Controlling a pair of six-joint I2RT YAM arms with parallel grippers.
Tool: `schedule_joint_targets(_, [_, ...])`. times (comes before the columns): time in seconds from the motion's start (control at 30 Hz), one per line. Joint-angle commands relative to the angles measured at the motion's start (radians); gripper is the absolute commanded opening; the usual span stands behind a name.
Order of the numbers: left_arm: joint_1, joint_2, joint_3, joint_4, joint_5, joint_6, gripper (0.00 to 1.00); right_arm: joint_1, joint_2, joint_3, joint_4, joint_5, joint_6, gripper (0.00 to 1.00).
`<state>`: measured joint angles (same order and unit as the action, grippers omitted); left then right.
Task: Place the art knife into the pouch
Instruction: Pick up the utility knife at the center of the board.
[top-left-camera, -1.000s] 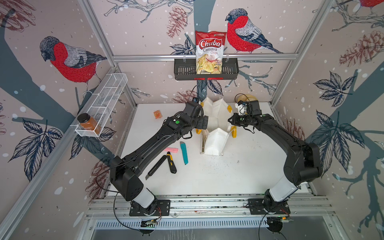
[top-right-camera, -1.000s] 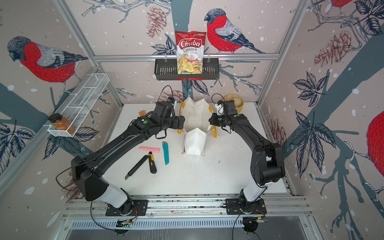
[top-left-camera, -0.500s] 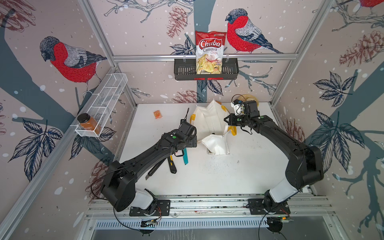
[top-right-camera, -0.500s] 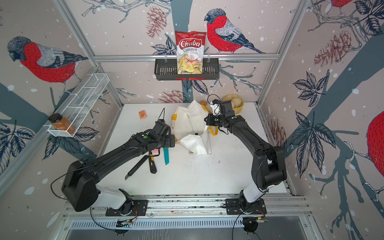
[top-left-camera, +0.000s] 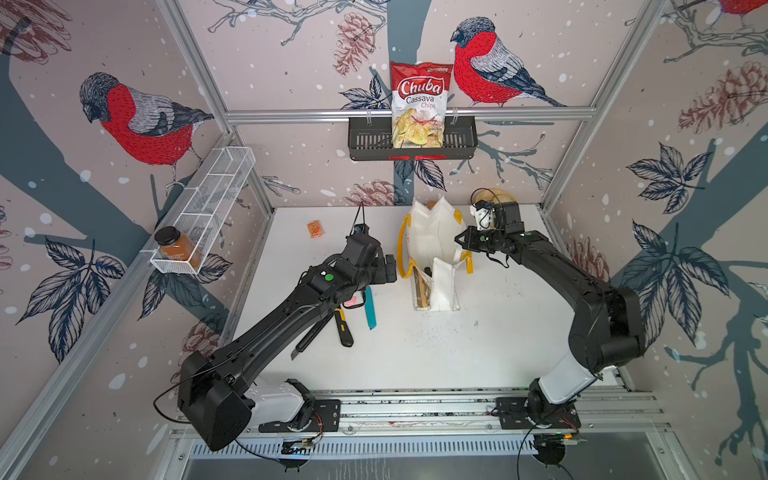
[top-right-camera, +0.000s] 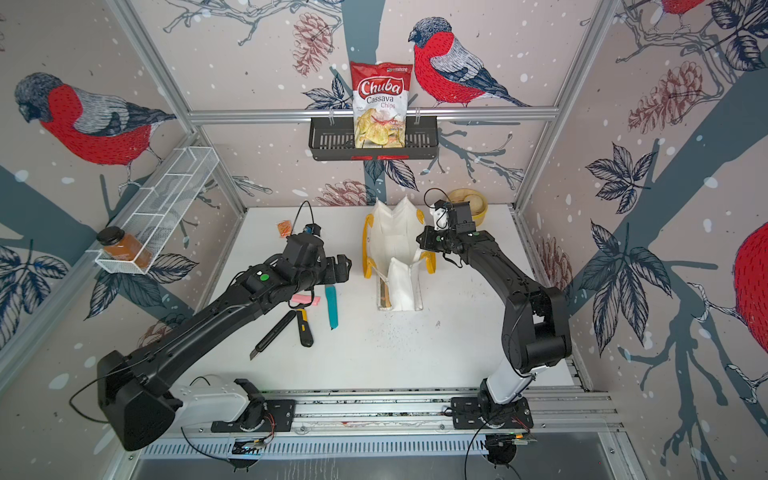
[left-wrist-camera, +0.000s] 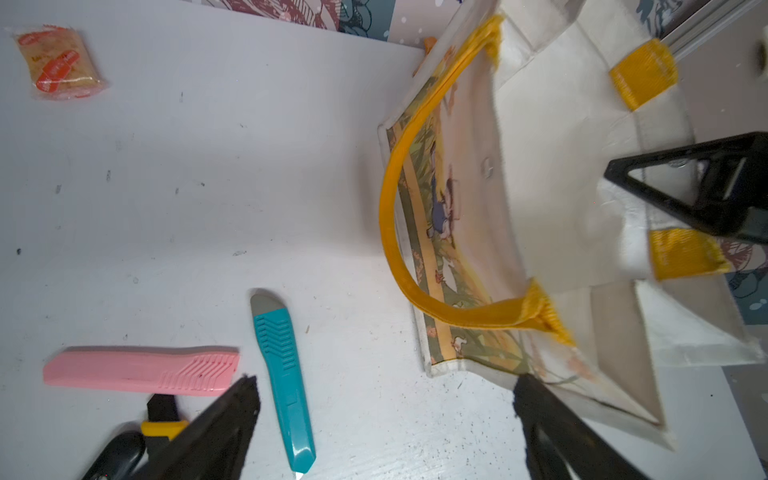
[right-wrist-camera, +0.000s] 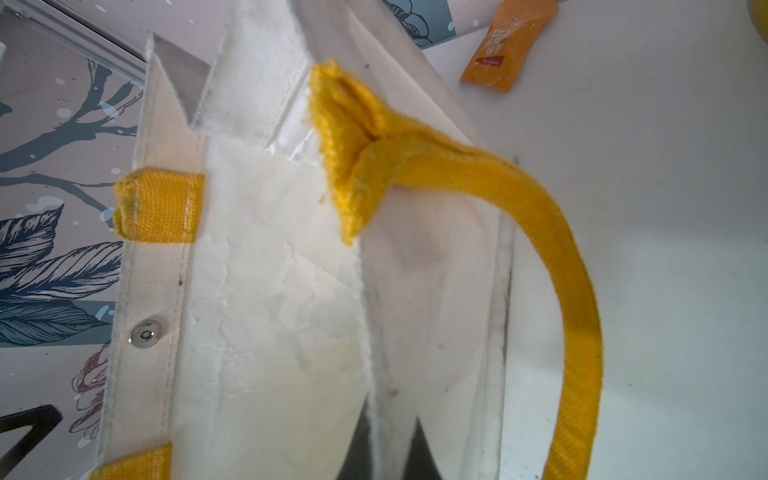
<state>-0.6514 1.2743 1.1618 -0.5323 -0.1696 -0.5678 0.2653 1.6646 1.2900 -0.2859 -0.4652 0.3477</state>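
Observation:
The white pouch with yellow handles stands open at the middle back of the table. My right gripper is shut on its rim, with the pouch wall pinched between the fingers. Left of the pouch lie several art knives: a teal one, a pink one, a black-and-yellow one and a long black one. My left gripper hangs open over the table between the teal knife and the pouch, holding nothing.
An orange snack packet lies at the back left. An orange sachet and a yellow tape roll lie behind the pouch. A chips bag sits in the wall basket. A wire shelf holds a jar.
My left arm has drawn back from the pouch's mouth toward the knives. The pouch leaned to the left and now stands straight again. The right gripper has kept its hold on the rim.

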Motion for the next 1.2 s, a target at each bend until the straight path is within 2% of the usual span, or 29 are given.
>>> schedule_joint_targets(0.0, [0.002, -0.025, -0.017, -0.075, -0.048, -0.009, 0.96, -0.015, 0.008, -0.006, 0.017, -0.028, 0.023, 0.0])
schedule_joint_targets(0.13, [0.013, -0.014, -0.091, -0.09, -0.033, -0.039, 0.96, -0.015, -0.003, -0.022, 0.037, -0.041, 0.027, 0.0])
schedule_joint_targets(0.33, [0.013, 0.091, -0.196, -0.067, -0.006, -0.075, 0.96, -0.012, -0.017, -0.024, 0.033, -0.047, 0.024, 0.0])
schedule_joint_targets(0.67, [0.024, 0.236, -0.277, 0.075, 0.059, -0.089, 0.95, -0.008, -0.021, -0.032, 0.028, -0.05, 0.015, 0.0])
schedule_joint_targets(0.8, [0.064, 0.273, -0.308, 0.154, 0.119, -0.079, 0.89, -0.006, -0.022, -0.034, 0.034, -0.053, 0.015, 0.0])
schedule_joint_targets(1.0, [0.064, 0.353, -0.251, 0.144, 0.103, -0.044, 0.84, 0.003, -0.016, -0.034, 0.034, -0.043, 0.013, 0.0])
schedule_joint_targets(1.17, [0.065, 0.405, -0.231, 0.142, 0.094, -0.031, 0.75, 0.006, -0.009, -0.03, 0.034, -0.041, 0.011, 0.0])
